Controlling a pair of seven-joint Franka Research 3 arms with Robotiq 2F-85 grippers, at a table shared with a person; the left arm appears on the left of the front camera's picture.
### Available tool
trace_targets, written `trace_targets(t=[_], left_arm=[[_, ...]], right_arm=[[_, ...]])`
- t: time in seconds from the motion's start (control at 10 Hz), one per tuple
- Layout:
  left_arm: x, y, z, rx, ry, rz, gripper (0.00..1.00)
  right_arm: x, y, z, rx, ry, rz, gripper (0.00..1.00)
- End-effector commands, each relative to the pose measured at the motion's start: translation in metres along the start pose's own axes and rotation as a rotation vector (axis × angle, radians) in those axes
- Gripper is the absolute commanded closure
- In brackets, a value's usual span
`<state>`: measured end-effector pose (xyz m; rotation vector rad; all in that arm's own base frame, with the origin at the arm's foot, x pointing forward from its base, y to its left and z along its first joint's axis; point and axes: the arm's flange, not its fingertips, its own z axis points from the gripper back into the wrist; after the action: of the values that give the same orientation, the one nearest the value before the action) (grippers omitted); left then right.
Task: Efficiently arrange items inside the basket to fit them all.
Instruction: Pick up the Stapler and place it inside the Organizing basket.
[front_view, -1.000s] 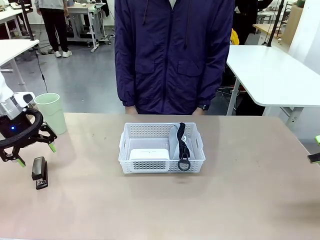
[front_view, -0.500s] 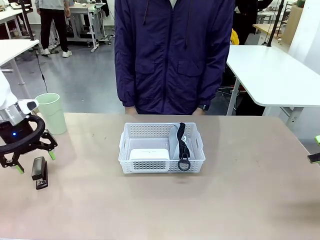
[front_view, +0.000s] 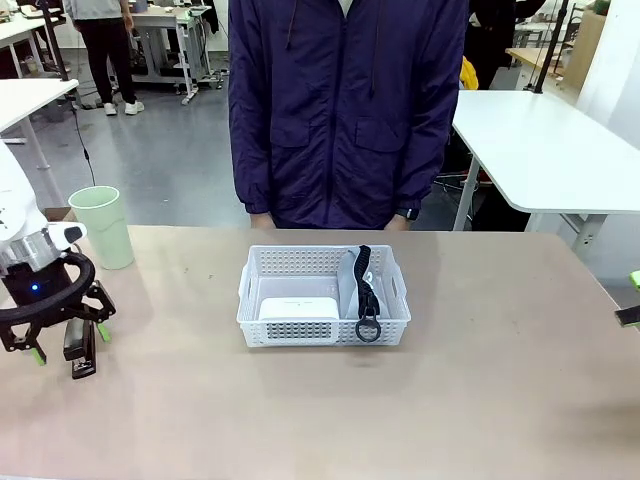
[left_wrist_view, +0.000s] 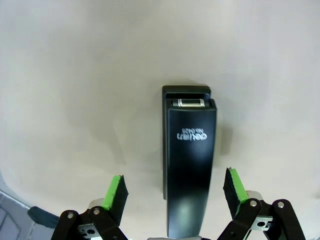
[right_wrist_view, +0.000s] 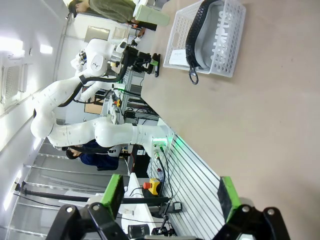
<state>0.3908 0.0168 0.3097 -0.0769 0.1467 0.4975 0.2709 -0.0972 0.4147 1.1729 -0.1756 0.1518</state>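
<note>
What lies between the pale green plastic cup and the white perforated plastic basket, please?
Nothing: in the front view, the tan tabletop between the pale green plastic cup and the white perforated plastic basket is bare.

Left gripper drops lower and shifts toward the near table edge, going from behind the black stapler to right over it. Stapler now sits between the spread green fingers and its far end is partly covered in the front view. The wrist still overlaps the pale green cup, so its left edge is partly hidden.
</note>
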Motion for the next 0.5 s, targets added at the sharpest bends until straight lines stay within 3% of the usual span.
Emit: trace_targets(t=[0.0, 0.4], left_arm=[[-0.0046, 0.0071, -0.0189, 0.025, 0.009, -0.017, 0.00], [-0.0044, 0.0066, -0.0216, -0.005, -0.014, -0.065, 0.00]], right_arm=[[-0.0027, -0.0003, 0.0019, -0.003, 0.010, 0.015, 0.00], [-0.0027, -0.0003, 0.0019, -0.003, 0.010, 0.015, 0.00]])
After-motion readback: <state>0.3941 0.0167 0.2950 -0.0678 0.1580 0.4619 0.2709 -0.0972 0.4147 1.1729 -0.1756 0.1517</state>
